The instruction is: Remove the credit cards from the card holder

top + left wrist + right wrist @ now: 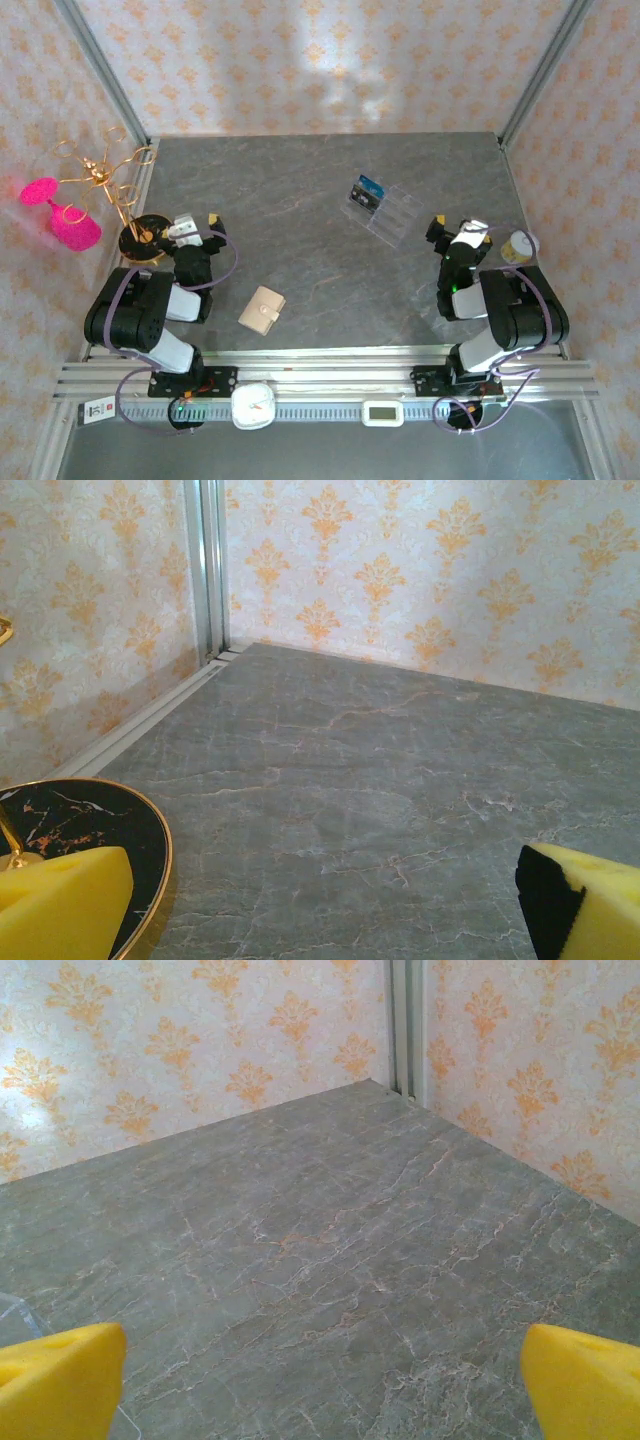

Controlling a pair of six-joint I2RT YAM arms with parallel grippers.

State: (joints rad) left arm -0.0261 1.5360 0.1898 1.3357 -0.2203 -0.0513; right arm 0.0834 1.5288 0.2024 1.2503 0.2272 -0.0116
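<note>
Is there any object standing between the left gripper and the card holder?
Nothing visible does. The card holder lies closed on the bare table, to the right of the left gripper and nearer the arm bases. The clear tray is far off to the right.

card holder (262,309) | tan, folded shut | flat on table (330,265), near-left, slightly skewed

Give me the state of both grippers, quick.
Left gripper: open, holding nothing.
Right gripper: open, holding nothing.
</note>
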